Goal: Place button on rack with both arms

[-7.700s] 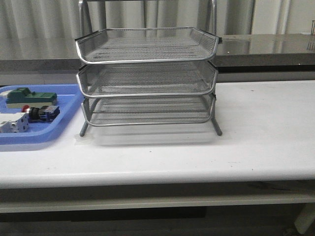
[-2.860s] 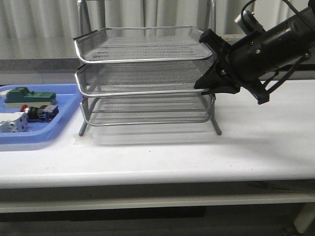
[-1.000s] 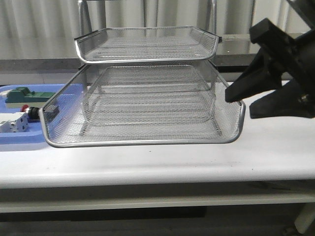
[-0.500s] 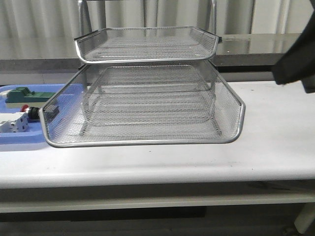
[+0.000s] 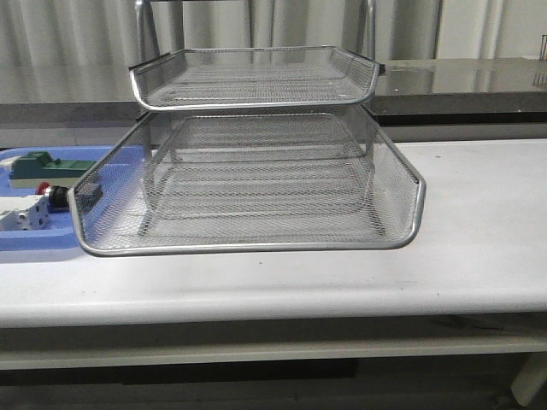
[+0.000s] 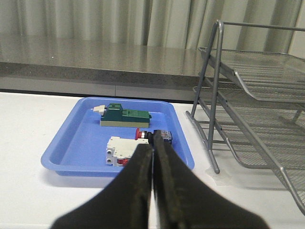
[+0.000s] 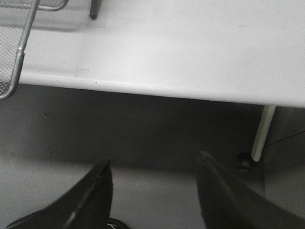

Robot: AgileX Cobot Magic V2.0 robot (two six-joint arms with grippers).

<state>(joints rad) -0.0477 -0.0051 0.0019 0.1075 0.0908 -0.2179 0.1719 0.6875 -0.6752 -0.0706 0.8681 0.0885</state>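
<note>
The button (image 6: 151,135) lay in the blue tray (image 6: 76,152) on the bench (image 5: 479,239), at about nine o'clock from the rack (image 5: 248,154), whose middle tier stood drawn out toward the bench's front edge. Its long axis ran crosswise, red head toward the white terminal block (image 6: 117,150). The left hand (image 6: 153,157), fingers pressed together and empty, pointed straight at it from six o'clock and was plainly the nearer. The right hand (image 7: 152,181) hung spread wide beyond the bench's front edge, holding nothing.

Front camera level facing rack (image 5: 256,154), left wrist camera low toward blue tray (image 6: 76,152) — rack shared, right wrist camera beyond table (image 7: 190,52) edge
</note>
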